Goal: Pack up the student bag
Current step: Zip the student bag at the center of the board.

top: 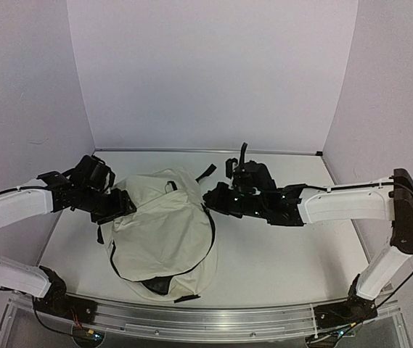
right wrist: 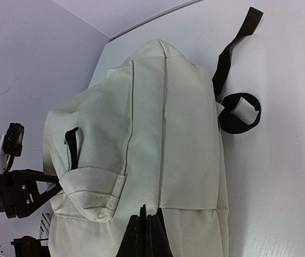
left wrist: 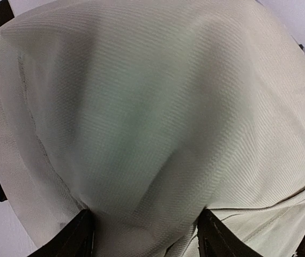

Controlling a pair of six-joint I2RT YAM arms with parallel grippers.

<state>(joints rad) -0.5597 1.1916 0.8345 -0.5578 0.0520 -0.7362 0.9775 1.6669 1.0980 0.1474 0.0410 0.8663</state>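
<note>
The student bag (top: 162,232) is a cream fabric backpack lying bulging in the middle of the table. My left gripper (top: 123,206) is at its left side. In the left wrist view the gripper (left wrist: 144,214) stands open and pressed into the bag (left wrist: 157,107), and a fold of cream fabric bulges between the two black fingers (left wrist: 80,235). My right gripper (top: 210,197) is at the bag's right edge. In the right wrist view it (right wrist: 147,211) is shut, with its tips against the bag (right wrist: 157,134).
A black strap (right wrist: 232,48) and a black loop (right wrist: 238,120) lie on the white table beyond the bag. Black lining (top: 159,285) shows at the bag's near end. White walls enclose the table on three sides. The left arm (right wrist: 13,187) shows past the bag.
</note>
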